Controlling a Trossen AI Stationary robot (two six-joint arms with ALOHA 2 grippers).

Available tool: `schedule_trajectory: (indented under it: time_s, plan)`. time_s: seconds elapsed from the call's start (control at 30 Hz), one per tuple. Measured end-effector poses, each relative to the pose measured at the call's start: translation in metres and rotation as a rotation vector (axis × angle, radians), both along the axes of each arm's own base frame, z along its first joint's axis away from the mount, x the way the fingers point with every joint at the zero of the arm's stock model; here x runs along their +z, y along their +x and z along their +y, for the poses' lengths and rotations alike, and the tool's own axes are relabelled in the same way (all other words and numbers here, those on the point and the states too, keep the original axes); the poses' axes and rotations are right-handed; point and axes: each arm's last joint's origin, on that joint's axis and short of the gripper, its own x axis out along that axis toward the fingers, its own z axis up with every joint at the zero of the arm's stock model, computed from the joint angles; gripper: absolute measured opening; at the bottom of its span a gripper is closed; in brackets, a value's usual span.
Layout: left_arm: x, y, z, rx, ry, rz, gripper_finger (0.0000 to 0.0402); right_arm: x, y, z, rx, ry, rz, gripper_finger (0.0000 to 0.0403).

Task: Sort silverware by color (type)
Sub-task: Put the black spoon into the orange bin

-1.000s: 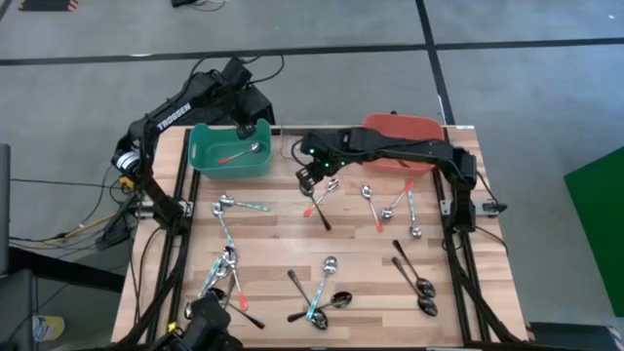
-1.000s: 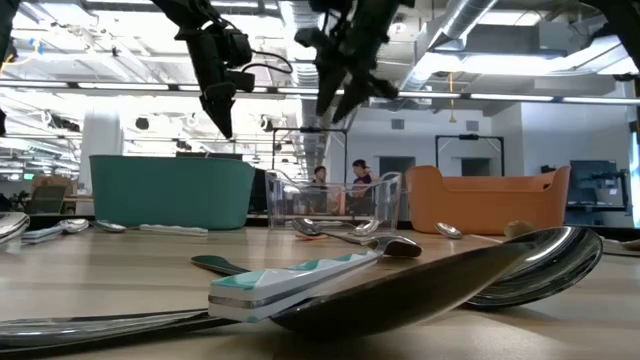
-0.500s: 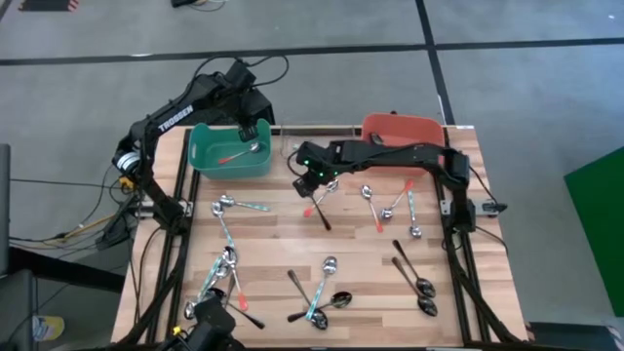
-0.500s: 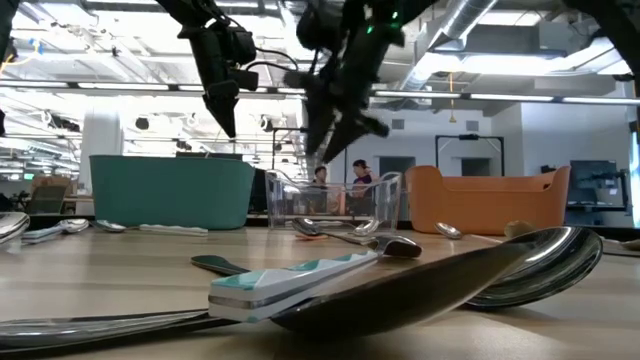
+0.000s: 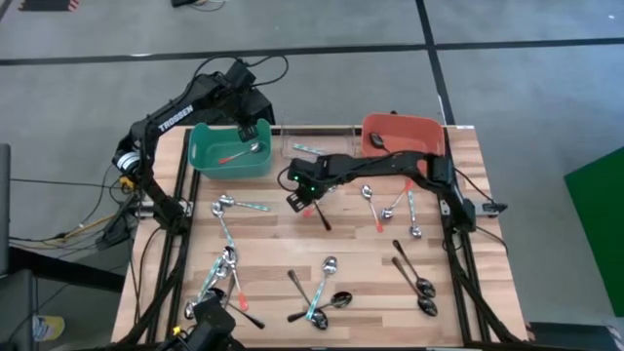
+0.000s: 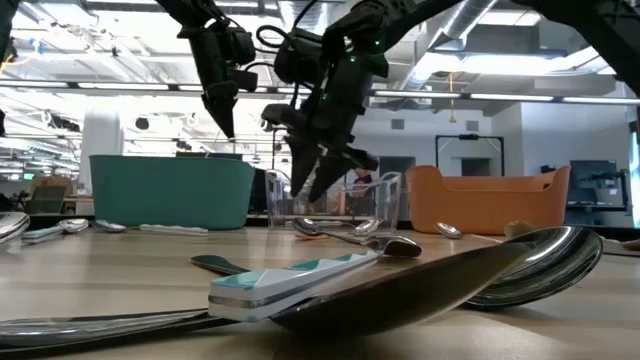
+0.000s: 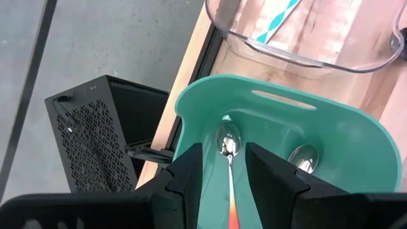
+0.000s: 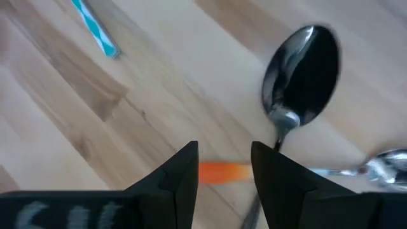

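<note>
Several spoons lie scattered on the wooden table (image 5: 283, 244). My right gripper (image 5: 300, 199) hangs open just above an orange-handled spoon (image 5: 312, 206) that lies crossed with a dark-handled spoon (image 8: 304, 60). In the right wrist view the orange handle's end (image 8: 222, 170) shows between the fingers. In the low view the fingertips (image 6: 298, 188) stand clear of the table. My left gripper (image 5: 244, 128) waits open over the teal bin (image 5: 210, 156). In that bin an orange-handled spoon (image 7: 229, 149) lies on the floor, below the fingers.
A clear bin (image 5: 336, 148) with a teal-handled spoon (image 5: 306, 148) stands between the teal bin and the orange bin (image 5: 414, 129), which holds a dark spoon (image 5: 378, 142). More spoons lie at the left (image 5: 226, 261), near middle (image 5: 322, 288) and right (image 5: 409, 271).
My right gripper has come down and a little toward the table's left and near edge, tipping slightly, and now hangs close over the crossed spoons. Its fingers stay apart.
</note>
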Motion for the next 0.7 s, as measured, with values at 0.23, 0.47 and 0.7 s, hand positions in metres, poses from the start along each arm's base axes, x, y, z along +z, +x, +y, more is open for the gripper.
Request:
schedule_trajectory:
  time_s: [0.23, 0.47, 0.7]
  plan:
    - [0.000, 0.000, 0.000, -0.001, -0.002, 0.001, 0.0108, -0.012, -0.001, 0.005, 0.004, -0.012, 0.066, 0.0166]
    - [-0.001, -0.001, -0.001, -0.002, -0.014, 0.006, 0.0108, -0.023, 0.000, 0.000, -0.014, -0.034, 0.095, 0.0166]
    - [-0.001, -0.001, -0.001, 0.003, -0.018, 0.002, 0.0108, -0.036, 0.002, -0.002, -0.015, -0.034, 0.121, 0.0166]
